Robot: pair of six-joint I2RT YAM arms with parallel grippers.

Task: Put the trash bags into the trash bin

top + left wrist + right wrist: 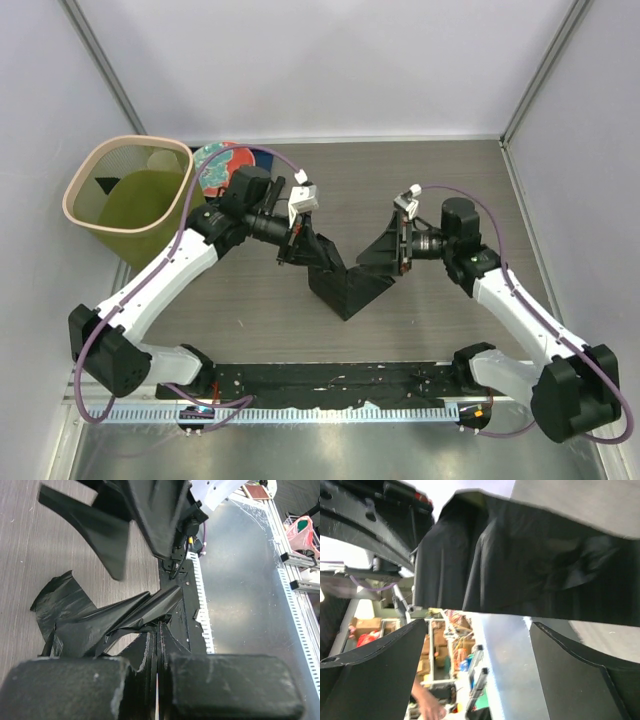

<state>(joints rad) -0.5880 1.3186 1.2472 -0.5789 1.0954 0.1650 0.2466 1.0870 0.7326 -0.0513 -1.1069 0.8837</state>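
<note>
A thin, glossy black plastic trash bag (345, 285) sagged in a V between the two arms over the middle of the grey wood-grain table (450, 170). The left gripper (292, 243) had its padded fingers (65, 690) pressed together on a pleated edge of the film; the right gripper (402, 245) stood with its jaws spread wide, the film stretched across in front of them, and whether it touched a finger could not be told. The tall olive-green see-through plastic trash bin (150, 195) with a pale pinkish-beige rim stood at the far left, well apart from the bag; a round red-and-teal plate (222, 160) lay just beside it, partly hidden behind the left arm.
</note>
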